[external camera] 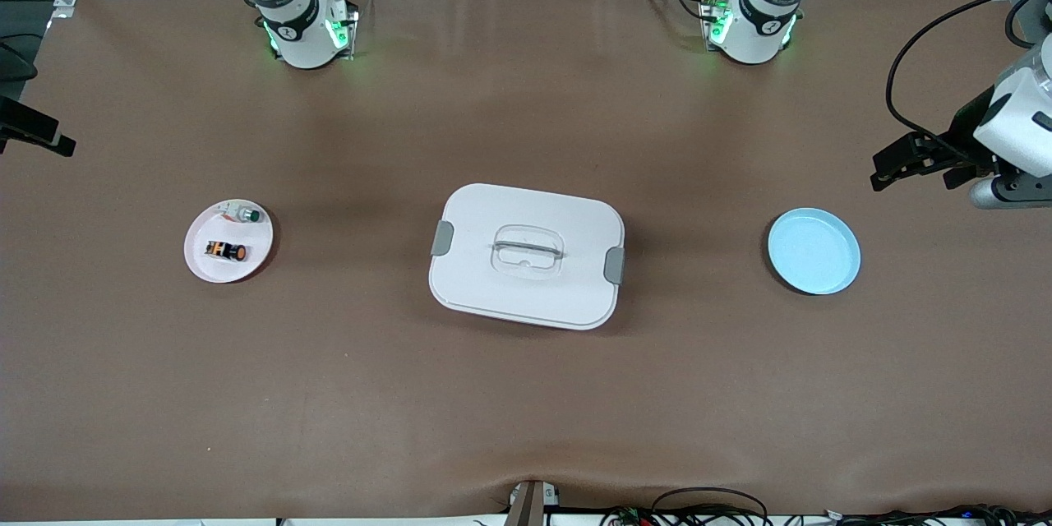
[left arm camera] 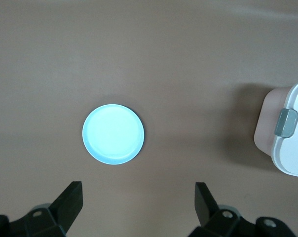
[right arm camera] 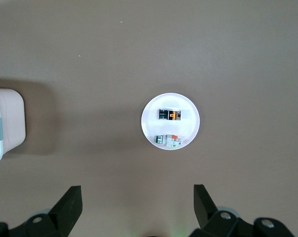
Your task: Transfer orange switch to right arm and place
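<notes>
Already both grippers, left gripper [left arm camera: 137, 205] and right gripper [right arm camera: 137, 206], hang spread and empty, too high to risk pinching the green-capped button [external camera: 244, 215] just beside the orange switch [external camera: 228, 250].

Even overhead light, soft shadows beside white box [external camera: 526, 263], blue plate [left arm camera: 113, 134] perhaps overexposed

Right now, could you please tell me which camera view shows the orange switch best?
The right wrist view: the orange switch lies on the white plate, and its orange cap and black body are visible. The front view also shows it, but from farther away. The left wrist view does not show it.
</notes>
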Controlling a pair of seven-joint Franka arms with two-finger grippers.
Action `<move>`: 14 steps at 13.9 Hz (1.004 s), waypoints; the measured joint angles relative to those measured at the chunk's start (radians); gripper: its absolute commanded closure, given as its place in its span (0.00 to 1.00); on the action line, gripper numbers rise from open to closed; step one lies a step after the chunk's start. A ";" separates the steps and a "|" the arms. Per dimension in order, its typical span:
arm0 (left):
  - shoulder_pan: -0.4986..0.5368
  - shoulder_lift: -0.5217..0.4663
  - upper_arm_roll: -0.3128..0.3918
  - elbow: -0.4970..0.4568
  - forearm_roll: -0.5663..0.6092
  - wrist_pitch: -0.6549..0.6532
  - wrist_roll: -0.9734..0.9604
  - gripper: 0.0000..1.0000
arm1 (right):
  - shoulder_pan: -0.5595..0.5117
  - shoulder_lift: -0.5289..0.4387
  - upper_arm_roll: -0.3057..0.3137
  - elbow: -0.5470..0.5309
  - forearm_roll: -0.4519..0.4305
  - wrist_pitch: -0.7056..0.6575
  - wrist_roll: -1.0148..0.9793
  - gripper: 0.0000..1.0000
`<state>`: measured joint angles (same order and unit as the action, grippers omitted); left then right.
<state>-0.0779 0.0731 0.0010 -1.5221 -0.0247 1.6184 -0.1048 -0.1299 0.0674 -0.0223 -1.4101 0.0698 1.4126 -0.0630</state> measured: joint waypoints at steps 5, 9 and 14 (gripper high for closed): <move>0.000 0.000 0.000 0.000 0.000 0.000 0.000 0.00 | 0.008 -0.005 0.002 0.000 0.000 0.009 0.001 0.00; 0.000 0.000 0.000 0.000 0.000 0.000 0.000 0.00 | 0.012 -0.006 0.003 0.000 0.000 0.020 0.001 0.00; 0.000 0.000 0.000 0.000 0.000 0.000 0.000 0.00 | 0.028 -0.012 0.004 0.000 0.000 0.029 0.001 0.00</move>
<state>-0.0775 0.0731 0.0010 -1.5221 -0.0247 1.6184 -0.1047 -0.1017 0.0556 -0.0181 -1.4102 0.0698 1.4414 -0.0624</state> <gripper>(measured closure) 0.000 0.000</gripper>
